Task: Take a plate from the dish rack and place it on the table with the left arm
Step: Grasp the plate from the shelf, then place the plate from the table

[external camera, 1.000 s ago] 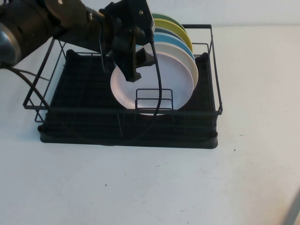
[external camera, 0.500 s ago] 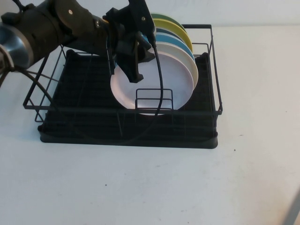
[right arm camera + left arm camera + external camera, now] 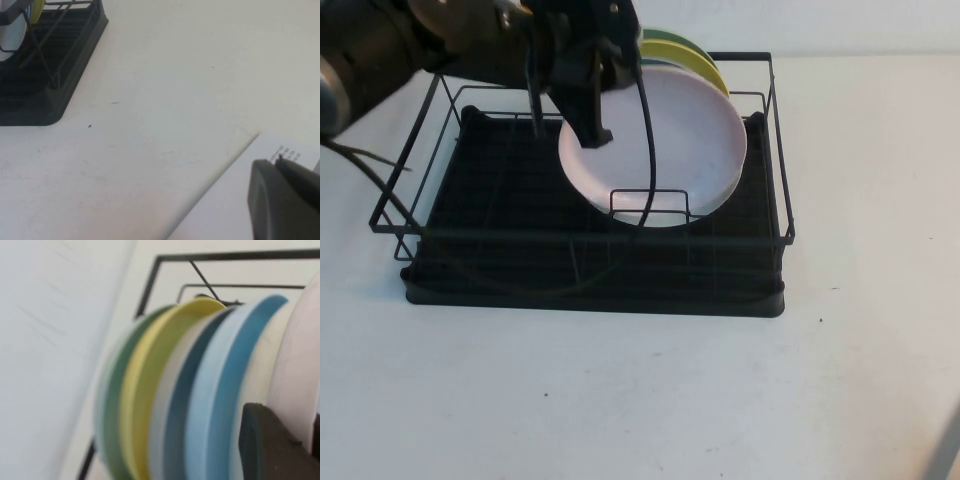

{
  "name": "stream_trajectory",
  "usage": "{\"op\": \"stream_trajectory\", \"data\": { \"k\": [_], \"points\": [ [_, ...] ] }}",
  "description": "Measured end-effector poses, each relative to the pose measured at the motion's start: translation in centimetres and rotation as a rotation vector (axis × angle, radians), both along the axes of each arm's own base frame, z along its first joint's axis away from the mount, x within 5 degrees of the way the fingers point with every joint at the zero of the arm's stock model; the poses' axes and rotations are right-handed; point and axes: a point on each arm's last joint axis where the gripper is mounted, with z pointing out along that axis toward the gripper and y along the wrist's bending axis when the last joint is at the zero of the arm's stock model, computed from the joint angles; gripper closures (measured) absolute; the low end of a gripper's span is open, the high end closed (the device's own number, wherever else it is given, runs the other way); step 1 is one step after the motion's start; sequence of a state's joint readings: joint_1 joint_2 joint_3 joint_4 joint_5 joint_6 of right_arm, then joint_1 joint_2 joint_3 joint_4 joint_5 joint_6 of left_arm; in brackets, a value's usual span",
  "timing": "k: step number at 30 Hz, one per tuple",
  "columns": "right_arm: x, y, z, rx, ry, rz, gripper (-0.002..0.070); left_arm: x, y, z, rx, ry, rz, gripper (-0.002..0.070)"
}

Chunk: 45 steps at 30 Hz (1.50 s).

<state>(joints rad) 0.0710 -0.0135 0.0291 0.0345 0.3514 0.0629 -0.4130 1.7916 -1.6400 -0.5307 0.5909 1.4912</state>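
A plain white table (image 3: 650, 400) with a few tiny dark specks fills the scene, and the black wire dish rack (image 3: 590, 270) sits on it slightly left of centre.

The pale pink plate (image 3: 670, 140) stands at the front of a row of upright plates in the rack, its lower edge behind the small wire loop divider (image 3: 650, 205). It appears raised and tilted forward from the others, probably because the left gripper (image 3: 582, 100) is clamped on its upper left rim to draw it clear of the stack. In the left wrist view a dark finger (image 3: 265, 445) lies against the pink edge, with white, blue, yellow and green plates (image 3: 150, 390) packed close behind.

The right gripper (image 3: 285, 200) is parked low over the bare table, well apart from the rack; it is closed. A sheet of white paper (image 3: 235, 200) lies beneath it.
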Motion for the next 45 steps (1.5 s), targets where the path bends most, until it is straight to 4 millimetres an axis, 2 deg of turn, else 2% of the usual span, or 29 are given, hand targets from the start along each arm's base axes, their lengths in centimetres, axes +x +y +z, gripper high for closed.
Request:
{"op": "stream_trajectory", "data": {
  "k": [7, 12, 16, 19, 22, 25, 28, 32, 35, 40, 45],
  "points": [
    [0.0, 0.0, 0.0, 0.0, 0.0, 0.0, 0.0696, -3.5, 1.8, 5.9, -0.017, -0.138, 0.003, 0.0657],
    [0.0, 0.0, 0.0, 0.0, 0.0, 0.0, 0.0696, -7.2, 3.4, 10.4, -0.164, -0.142, 0.07, 0.0672],
    [0.0, 0.0, 0.0, 0.0, 0.0, 0.0, 0.0696, -10.1, 4.8, 12.7, -0.32, -0.021, 0.193, 0.0674],
    [0.0, 0.0, 0.0, 0.0, 0.0, 0.0, 0.0696, -11.6, 5.8, 12.5, -0.356, 0.163, 0.319, 0.0675],
    [0.0, 0.0, 0.0, 0.0, 0.0, 0.0, 0.0696, -12.4, 6.7, 10.4, -0.292, 0.384, 0.467, 0.0675],
    [0.0, 0.0, 0.0, 0.0, 0.0, 0.0, 0.0696, -13.0, 6.9, 7.0, -0.232, 0.567, 0.553, 0.0675],
    [0.0, 0.0, 0.0, 0.0, 0.0, 0.0, 0.0696, -14.3, 6.8, 3.6, -0.267, 0.69, 0.568, 0.0675],
    [0.0, 0.0, 0.0, 0.0, 0.0, 0.0, 0.0696, -17.0, 7.1, -1.7, -0.375, 0.834, 0.599, 0.0675],
    [0.0, 0.0, 0.0, 0.0, 0.0, 0.0, 0.0696, -18.8, 7.6, -5.5, -0.45, 0.918, 0.663, 0.0675],
    [0.0, 0.0, 0.0, 0.0, 0.0, 0.0, 0.0696, -20.4, 8.4, -11.2, -0.591, 0.989, 0.796, 0.0675],
    [0.0, 0.0, 0.0, 0.0, 0.0, 0.0, 0.0696, -20.8, 9.4, -13.9, -0.661, 0.923, 0.888, 0.0675]
  ]
}}
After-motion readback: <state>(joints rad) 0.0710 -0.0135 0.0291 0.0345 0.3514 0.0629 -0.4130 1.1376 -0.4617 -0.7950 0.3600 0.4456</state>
